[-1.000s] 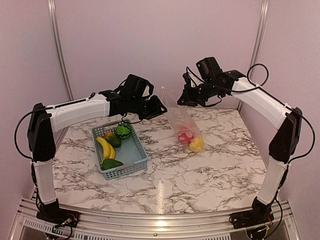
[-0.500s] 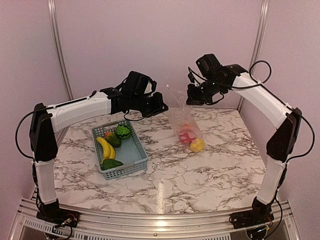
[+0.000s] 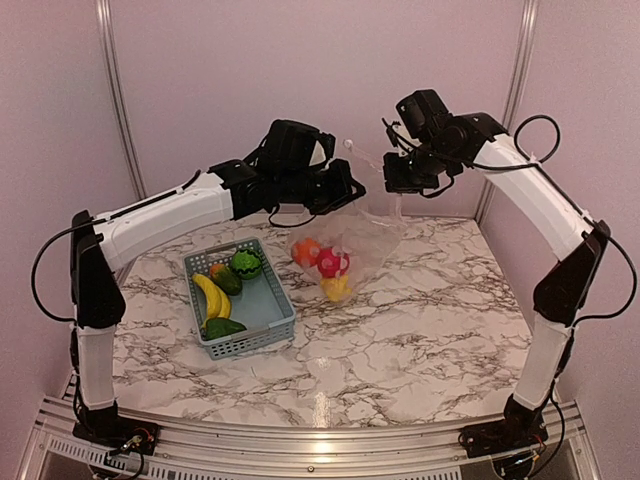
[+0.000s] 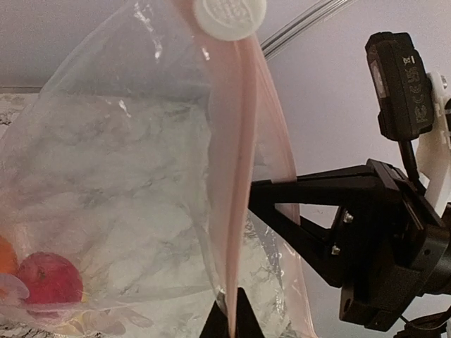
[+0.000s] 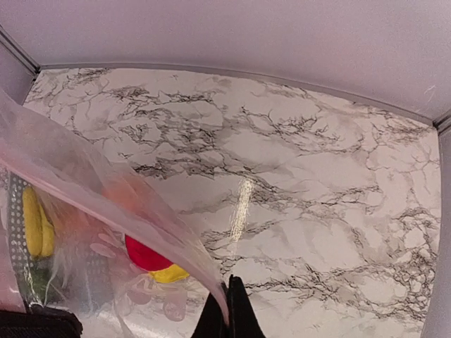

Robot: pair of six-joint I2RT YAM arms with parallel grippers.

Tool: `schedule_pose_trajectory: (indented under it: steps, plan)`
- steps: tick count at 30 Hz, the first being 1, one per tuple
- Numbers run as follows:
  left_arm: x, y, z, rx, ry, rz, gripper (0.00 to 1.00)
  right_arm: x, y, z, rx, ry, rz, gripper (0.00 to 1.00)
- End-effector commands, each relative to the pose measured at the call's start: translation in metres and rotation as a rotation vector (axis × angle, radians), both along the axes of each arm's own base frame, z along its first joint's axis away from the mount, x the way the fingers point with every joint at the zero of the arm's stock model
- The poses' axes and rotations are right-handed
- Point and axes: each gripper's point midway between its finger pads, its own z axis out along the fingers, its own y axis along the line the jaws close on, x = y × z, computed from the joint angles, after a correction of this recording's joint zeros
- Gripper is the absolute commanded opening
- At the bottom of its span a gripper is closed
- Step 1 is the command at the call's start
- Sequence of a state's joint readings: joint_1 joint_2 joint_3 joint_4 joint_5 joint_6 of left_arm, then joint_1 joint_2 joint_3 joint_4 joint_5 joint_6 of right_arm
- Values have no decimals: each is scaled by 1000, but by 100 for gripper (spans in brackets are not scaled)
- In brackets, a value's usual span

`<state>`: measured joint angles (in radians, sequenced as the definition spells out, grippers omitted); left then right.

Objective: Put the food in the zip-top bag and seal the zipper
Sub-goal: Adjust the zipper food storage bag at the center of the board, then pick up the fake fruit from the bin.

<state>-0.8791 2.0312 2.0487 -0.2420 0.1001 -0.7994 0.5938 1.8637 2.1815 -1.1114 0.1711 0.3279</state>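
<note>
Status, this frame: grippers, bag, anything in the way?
Left gripper, right gripper shut on zip-top bag mouth. Bag held up, some food inside. Bananas, green pieces in basket. Nothing blocking.

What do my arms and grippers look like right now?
The left arm and right arm have white link shells with black joints. Thin black cables loop alongside them. The left gripper and right gripper are black, with slim black fingers.

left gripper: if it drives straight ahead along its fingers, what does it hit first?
The zipper strip the left gripper pinches; it runs ahead to the slider tab. Beyond, the right gripper sits just right of that line; depth unclear, so it might clip it.
</note>
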Motion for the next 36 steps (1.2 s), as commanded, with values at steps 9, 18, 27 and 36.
schedule_pose_trajectory:
  steps: [9,18,27,36]
  plan:
    - [19,13,8,55,-135,9,62,25,-53,31,24,-94,-97,0]
    - [1,76,-32,253,-172,90,73,12,-17,-21,77,15,-11,0]
    - [-35,167,-133,591,4,180,76,-9,27,-50,96,87,98,0]
    - [-80,228,-193,795,134,178,79,-13,37,-52,124,106,137,0]
